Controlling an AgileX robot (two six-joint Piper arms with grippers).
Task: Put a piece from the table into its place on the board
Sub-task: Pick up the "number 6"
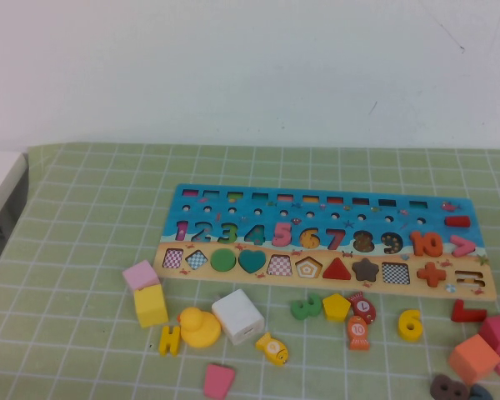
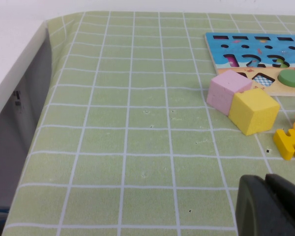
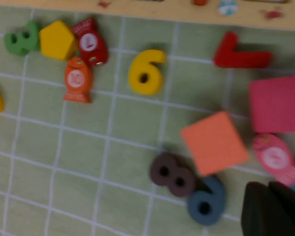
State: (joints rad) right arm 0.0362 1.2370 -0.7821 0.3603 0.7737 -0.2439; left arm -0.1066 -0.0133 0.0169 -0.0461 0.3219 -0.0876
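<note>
The piece, a small yellow numeral 6 (image 1: 410,324), lies flat on the green cloth just in front of the board's right half. In the right wrist view the piece (image 3: 146,71) sits well away from my right gripper (image 3: 269,186), which is shut and empty above the cloth beside a pink fish piece. The board (image 1: 175,218) lies across the middle of the table, blue band at the back and sandy band nearer. My left gripper (image 2: 265,178) hovers shut and empty over bare cloth near the table's left side. Neither arm shows in the high view.
Loose blocks lie in front of the board: pink cube (image 1: 140,273), yellow cube (image 1: 151,306), duck (image 1: 200,327), white cube (image 1: 237,316), green 3 (image 1: 305,307), yellow pentagon (image 1: 336,307). An orange cube (image 3: 214,142), brown 8 (image 3: 172,175) and blue numeral (image 3: 207,201) crowd the right gripper.
</note>
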